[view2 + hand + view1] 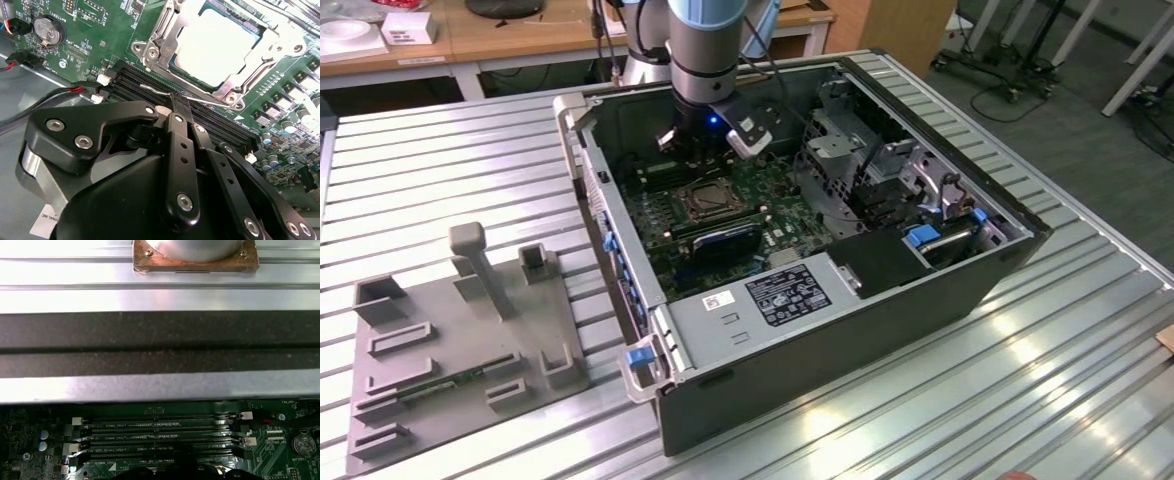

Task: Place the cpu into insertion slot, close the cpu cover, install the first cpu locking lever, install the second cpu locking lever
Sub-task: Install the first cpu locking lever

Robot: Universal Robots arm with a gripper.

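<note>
The gripper (181, 102) has its fingers pressed together, tips at the thin locking lever (155, 90) — whether they pinch it, I cannot tell. Just beyond them the cpu (215, 42) lies in the insertion slot (707, 203), with the cpu cover (160, 46) down. The lever wants low, steady pressure — clear of the memory slots (135, 82) beneath.

Cpu (215, 42) under cpu cover (161, 47), beside memory slots (131, 80)
</note>
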